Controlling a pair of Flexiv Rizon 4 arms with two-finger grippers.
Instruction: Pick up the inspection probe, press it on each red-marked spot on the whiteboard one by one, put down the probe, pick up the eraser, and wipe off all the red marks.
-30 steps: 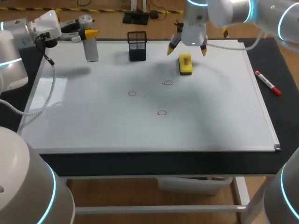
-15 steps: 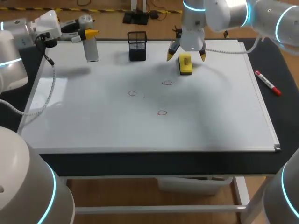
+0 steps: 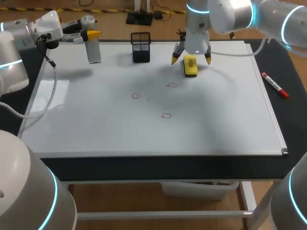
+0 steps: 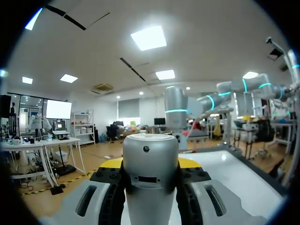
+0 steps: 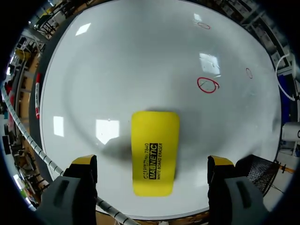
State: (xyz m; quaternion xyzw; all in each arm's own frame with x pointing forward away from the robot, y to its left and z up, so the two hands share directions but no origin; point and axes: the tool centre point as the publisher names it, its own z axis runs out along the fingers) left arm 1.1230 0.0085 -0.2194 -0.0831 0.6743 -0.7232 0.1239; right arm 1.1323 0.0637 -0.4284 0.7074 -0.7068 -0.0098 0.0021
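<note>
This is a robotics lab test bench. Two grey robot arms with glowing cyan joint rings, the left arm (image 3: 14,52) and the right arm (image 3: 230,14), reach over a black-edged table (image 3: 144,165). A whiteboard (image 3: 144,134) lies flat on it, carrying small red marks (image 3: 166,115) and a mesh pen holder (image 3: 140,47), with a red marker (image 3: 275,85) beside it.

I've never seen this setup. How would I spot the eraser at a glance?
Start with the big whiteboard, then look along its far edge, just right of the black mesh cup. The eraser lies flat there, inside the open right gripper. It is the only yellow block on the board.
</note>
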